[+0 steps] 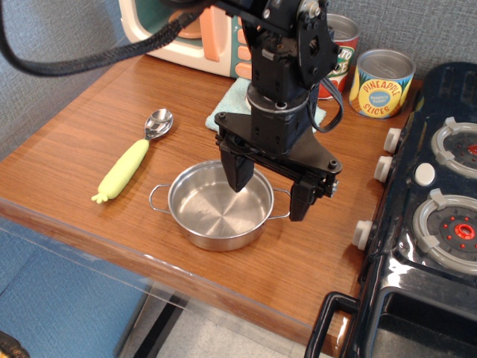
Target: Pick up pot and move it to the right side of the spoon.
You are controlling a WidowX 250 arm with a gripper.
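A small, shallow stainless-steel pot (220,206) sits near the front edge of a wooden table (67,160), empty, with a thin wire loop handle at each side. It lies just to the right of a toy spoon (134,156), whose silver bowl points away from the viewer and whose pale yellow-green, vegetable-shaped handle points toward the front edge. By that layout the pot already seems to be on the side of the spoon the task names.

A black robot gripper (268,192) hangs directly over the pot's right half with its jaws spread wide and nothing between them. One finger points down over the pot's interior and the other hangs outside the right rim, above the right loop handle, so the rim lies between them. That straddle suits either pinching the rim or having just let it go; which one cannot be told.

Further back, a folded teal cloth (231,104) lies partly hidden behind the arm, with a toy microwave (179,33) beyond it. Two labelled cans stand at the back right: a pineapple slices can (381,83) and a tomato can (343,52). A black toy stove (440,194) fills the right edge.

Counted: one pot, one spoon, one gripper, two cans, one cloth.
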